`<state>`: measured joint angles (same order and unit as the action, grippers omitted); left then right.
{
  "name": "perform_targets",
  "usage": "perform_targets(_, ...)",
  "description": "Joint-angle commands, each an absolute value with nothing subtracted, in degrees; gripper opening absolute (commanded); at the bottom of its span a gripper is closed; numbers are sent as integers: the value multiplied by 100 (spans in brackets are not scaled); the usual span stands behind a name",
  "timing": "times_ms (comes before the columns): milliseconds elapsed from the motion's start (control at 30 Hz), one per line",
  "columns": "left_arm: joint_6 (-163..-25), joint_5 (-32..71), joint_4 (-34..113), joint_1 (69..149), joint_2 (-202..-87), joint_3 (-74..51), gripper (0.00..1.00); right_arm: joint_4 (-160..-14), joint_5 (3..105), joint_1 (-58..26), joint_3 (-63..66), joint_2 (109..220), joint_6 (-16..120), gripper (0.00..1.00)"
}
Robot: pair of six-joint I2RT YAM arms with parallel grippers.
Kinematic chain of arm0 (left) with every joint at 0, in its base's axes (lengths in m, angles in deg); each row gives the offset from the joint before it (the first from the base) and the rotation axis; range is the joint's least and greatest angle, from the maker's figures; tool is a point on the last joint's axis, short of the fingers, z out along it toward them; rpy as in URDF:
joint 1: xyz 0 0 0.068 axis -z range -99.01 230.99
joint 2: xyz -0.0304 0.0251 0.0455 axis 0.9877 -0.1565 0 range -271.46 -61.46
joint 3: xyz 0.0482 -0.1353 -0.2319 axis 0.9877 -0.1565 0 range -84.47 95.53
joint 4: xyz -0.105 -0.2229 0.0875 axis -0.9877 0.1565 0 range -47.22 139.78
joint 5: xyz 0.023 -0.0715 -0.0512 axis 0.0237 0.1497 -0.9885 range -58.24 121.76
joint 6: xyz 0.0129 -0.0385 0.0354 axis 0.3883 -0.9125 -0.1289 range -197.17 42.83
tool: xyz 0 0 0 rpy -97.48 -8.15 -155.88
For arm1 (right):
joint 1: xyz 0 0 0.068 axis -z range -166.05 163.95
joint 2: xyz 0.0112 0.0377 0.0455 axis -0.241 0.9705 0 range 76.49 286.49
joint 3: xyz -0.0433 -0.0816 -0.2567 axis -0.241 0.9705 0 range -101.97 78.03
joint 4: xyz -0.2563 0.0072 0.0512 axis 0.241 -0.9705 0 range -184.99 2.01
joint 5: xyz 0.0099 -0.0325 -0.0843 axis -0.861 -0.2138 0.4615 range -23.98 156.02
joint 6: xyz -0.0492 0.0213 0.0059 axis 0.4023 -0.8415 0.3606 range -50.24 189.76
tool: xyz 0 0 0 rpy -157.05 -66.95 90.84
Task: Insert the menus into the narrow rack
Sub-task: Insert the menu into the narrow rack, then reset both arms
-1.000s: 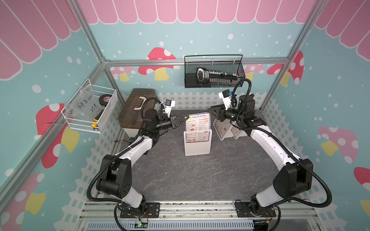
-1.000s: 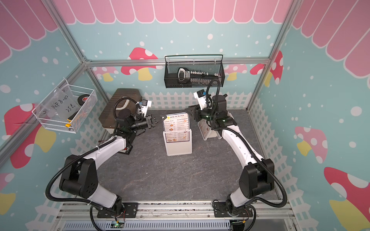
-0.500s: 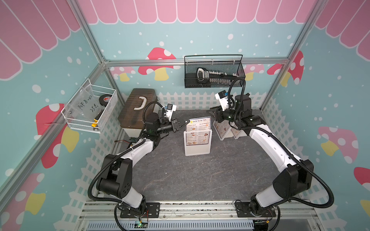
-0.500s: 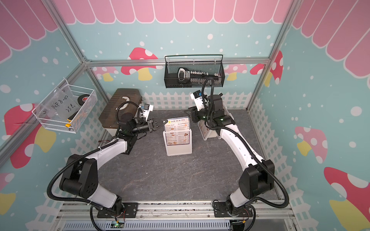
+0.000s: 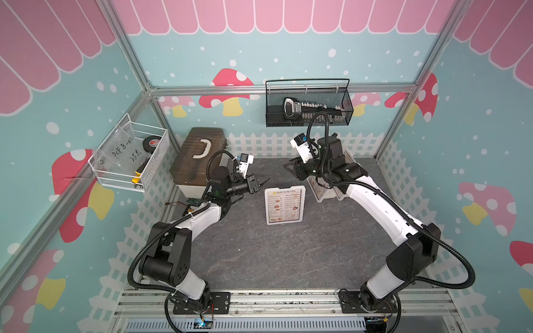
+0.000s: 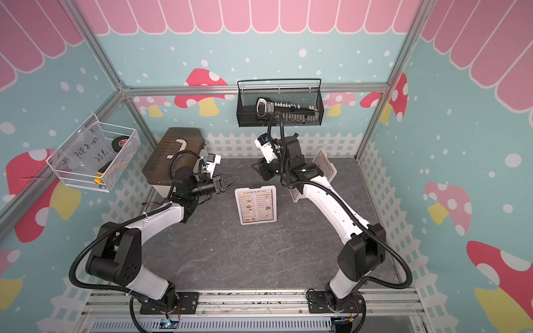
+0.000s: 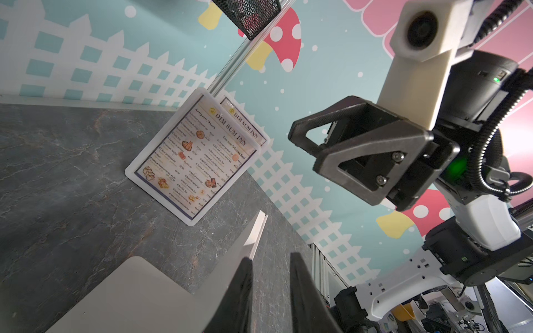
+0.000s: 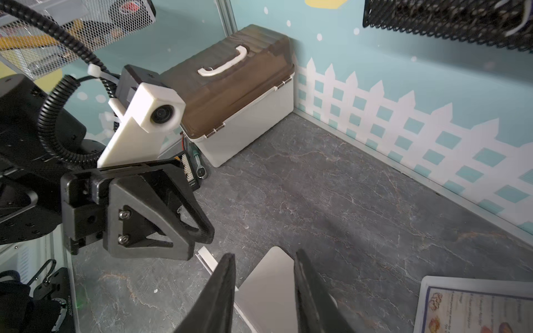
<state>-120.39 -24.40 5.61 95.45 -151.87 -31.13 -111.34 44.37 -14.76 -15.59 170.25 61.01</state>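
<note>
Racked menu: one menu (image 5: 284, 205) is seen standing in the rack (image 5: 284, 223) at the middle of the table (image 5: 259, 259). Its printed face is shown in both top views.
Rack in wrist views: a plain grey side and a thin white edge are shown in the left wrist view, and a plain grey side in the right wrist view.
Spare sheets: two other menus (image 7: 196, 155) are shown whole only in the left wrist view, overlapped and tilted beside the fence (image 7: 86, 60). In the top views they lie at 2 o'clock of the rack, partly covered by the right arm.
Left gripper (image 5: 264, 181): it is placed at 10 o'clock of the rack, apart from it. Its fingers (image 7: 245, 297) are seen narrowly parted, with nothing between them.
Right gripper (image 5: 290, 170): it is placed at 12 to 1 o'clock of the rack. Its fingers (image 8: 223, 294) are seen parted, with nothing clamped.
Box (image 5: 199, 155): it is set at 10 o'clock, in the back corner. Its front latches are shown only in the right wrist view.
</note>
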Motion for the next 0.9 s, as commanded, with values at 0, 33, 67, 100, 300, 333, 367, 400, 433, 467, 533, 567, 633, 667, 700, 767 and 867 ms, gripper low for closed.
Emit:
perform_targets(0,-12038,-2316,361,9569,-15113,-3231,26,-11304,4590,-1502,-1694,17086,6238,34)
perform_targets(33,-12009,-2266,410,9555,-15088,-3244,28,-11295,4604,-1501,-1673,17058,6238,34)
perform_targets(67,-11955,-2212,524,9548,-15048,-3240,30,-11295,4627,-1502,-1648,17032,6251,34)
perform_targets(100,-11846,-2115,721,9535,-14980,-3227,33,-11291,4665,-1504,-1632,16987,6280,34)
perform_targets(300,-10542,-1004,3019,9545,-14206,-2964,55,-11274,4808,-1439,-1252,16545,6459,44)
perform_targets(333,-10327,-725,3416,9557,-14050,-2930,58,-11256,4792,-1431,-1117,16437,6494,46)
perform_targets(367,-10164,-551,3633,9586,-13905,-2943,62,-11226,4776,-1419,-986,16339,6523,47)
perform_targets(400,-10025,-305,3889,9618,-13746,-2962,67,-11211,4748,-1418,-817,16212,6577,49)
perform_targets(433,-9909,-10,4123,9655,-13594,-2999,73,-11194,4804,-1410,-634,16095,6603,51)
perform_targets(467,-9821,244,4284,9699,-13448,-3055,78,-11169,4892,-1400,-468,15974,6583,52)
perform_targets(533,-9737,1066,4670,9808,-13105,-3224,83,-11011,5083,-1328,25,15657,6489,54)
perform_targets(567,-9761,1409,4763,9837,-12934,-3350,87,-10864,5214,-1301,302,15492,6425,56)
perform_targets(633,-9874,2203,4903,9839,-12502,-3697,92,-10447,5738,-1227,987,14994,6247,65)
perform_targets(667,-9936,2633,4904,9833,-12272,-3888,94,-10318,6104,-1194,1301,14789,6190,70)
perform_targets(700,-9975,3093,4865,9828,-12002,-4135,95,-10176,6604,-1147,1627,14570,6131,75)
perform_targets(767,-9987,3902,4740,9796,-11445,-4629,96,-9973,7474,-1025,2198,14213,5980,86)
perform_targets(867,-10065,5322,4412,9700,-10721,-5379,97,-8936,8510,-874,3337,13680,6235,89)
